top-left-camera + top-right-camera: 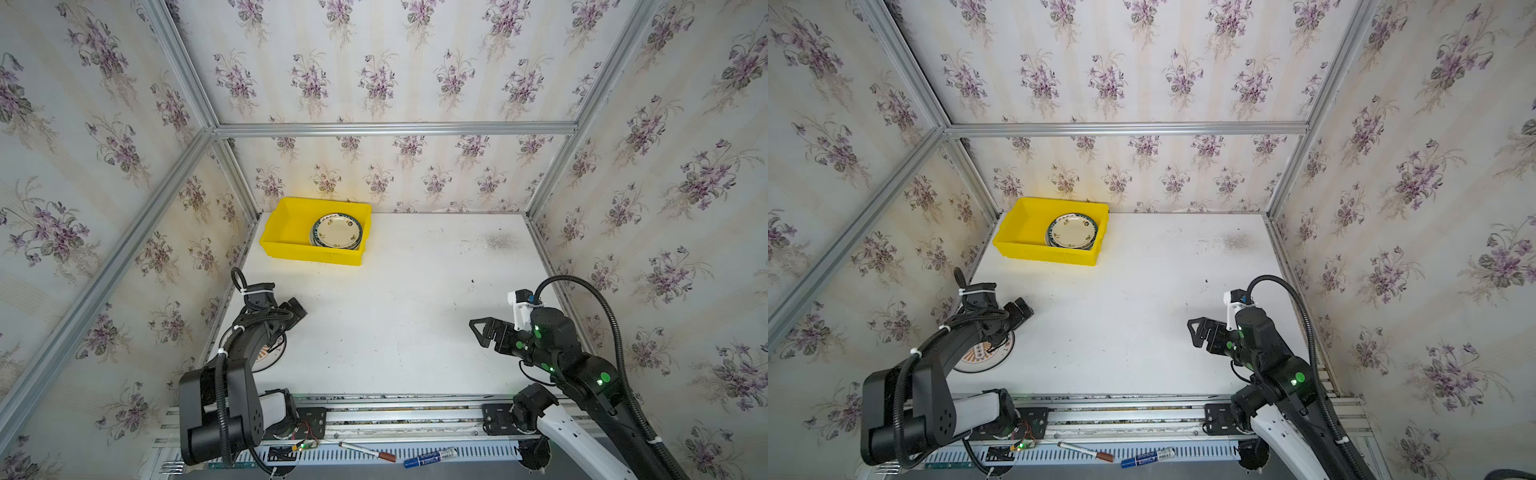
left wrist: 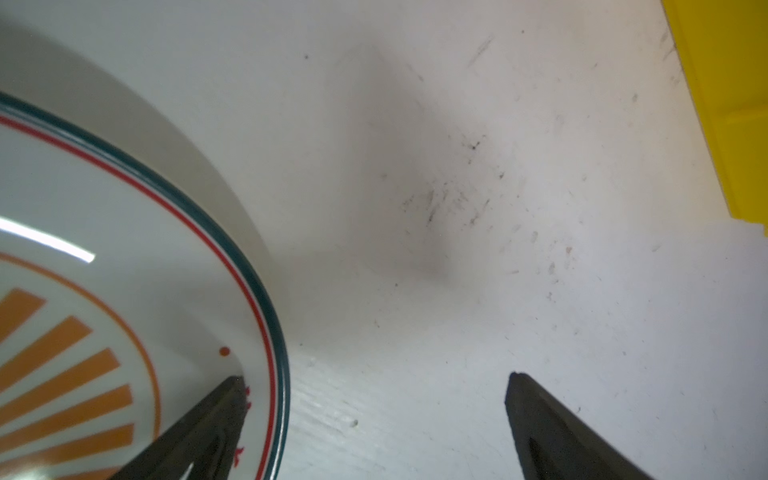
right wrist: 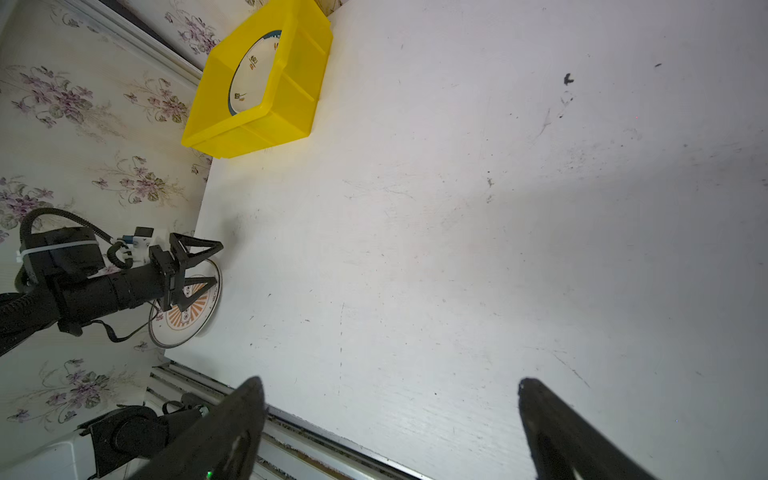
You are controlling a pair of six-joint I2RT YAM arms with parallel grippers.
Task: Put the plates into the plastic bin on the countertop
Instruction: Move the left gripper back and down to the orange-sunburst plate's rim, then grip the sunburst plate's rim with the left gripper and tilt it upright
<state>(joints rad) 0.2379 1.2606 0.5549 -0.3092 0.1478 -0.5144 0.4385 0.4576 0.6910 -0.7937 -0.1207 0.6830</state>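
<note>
So the yellow bin (image 1: 291,232) sits in the far left corner of the counter (image 1: 395,311) with a stack of plates (image 1: 336,231) in its right half, cream and green-rimmed on top. 1 more, the orange sunburst plate (image 3: 187,320), lies at the near left edge of the counter, with the left claw (image 3: 218,262) spread wide astride its rim. Over at the near right, the right claw (image 1: 478,332) is spread too, gripping nothing.

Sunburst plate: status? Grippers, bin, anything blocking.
Left gripper open, straddling rim of sunburst plate, not gripping. Right gripper open, empty. Stacked plates in plastic bin. Nothing on countertop between plate and bin.
</note>
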